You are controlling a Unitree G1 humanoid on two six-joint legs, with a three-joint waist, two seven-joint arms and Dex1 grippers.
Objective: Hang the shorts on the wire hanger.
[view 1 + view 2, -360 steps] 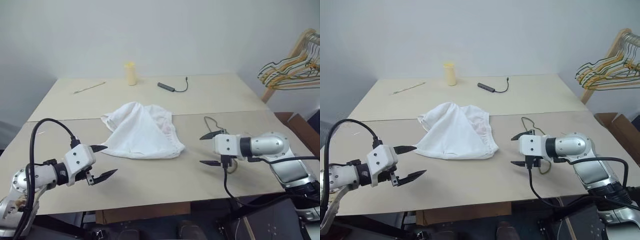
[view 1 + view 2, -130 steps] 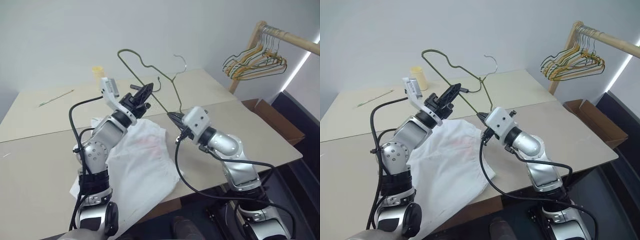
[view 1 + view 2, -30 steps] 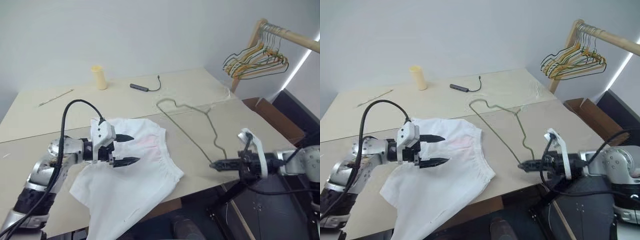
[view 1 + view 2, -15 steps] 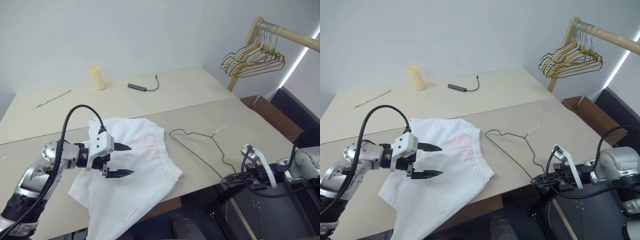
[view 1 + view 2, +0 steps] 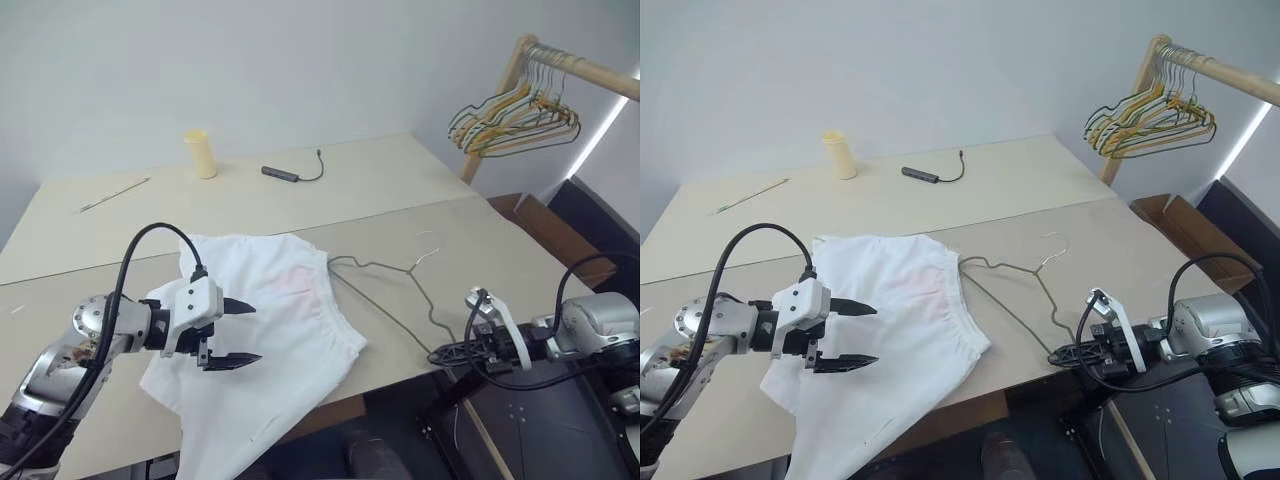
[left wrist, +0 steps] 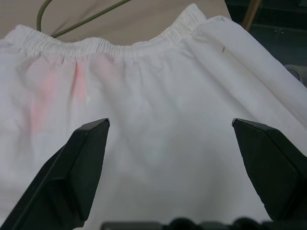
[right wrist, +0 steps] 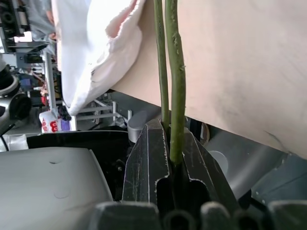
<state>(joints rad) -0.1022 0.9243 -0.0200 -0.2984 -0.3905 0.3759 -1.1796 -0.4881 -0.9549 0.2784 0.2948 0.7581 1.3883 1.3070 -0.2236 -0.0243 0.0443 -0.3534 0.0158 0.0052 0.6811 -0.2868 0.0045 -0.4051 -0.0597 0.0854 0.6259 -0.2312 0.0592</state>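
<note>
1. The left gripper (image 5: 238, 332) hangs just above the near-left part of the shorts, its two black fingers (image 6: 81, 163) spread wide with nothing between them.
2. The shorts (image 5: 275, 320) lie flat and rumpled on the table (image 5: 400, 200), their near edge drooping over the table's front edge. The gathered waistband (image 6: 120, 48) runs along the side facing the hanger, and a faint pink patch sits just inside it.
3. The fabric looks thin, limp and very light. It should bunch and slide on the smooth tabletop instead of lifting as a sheet, so a pinch in mid-cloth may catch only one layer.
4. The thicker elastic waistband looks like the best place to grip: it gives the fingers bulk and opens a leg or waist hole for threading.
5. The hanger (image 5: 395, 290) lies flat on the table just right of the shorts, one end touching or slipped slightly under the waistband, its small hook pointing away from the shorts.
6. The wire looks stiff but springy and thin, so it may twist in a pinch.
7. The right gripper (image 5: 1065, 354), at the table's front edge right of the shorts, is clamped tight on the hanger's near corner (image 7: 171, 96).
</note>
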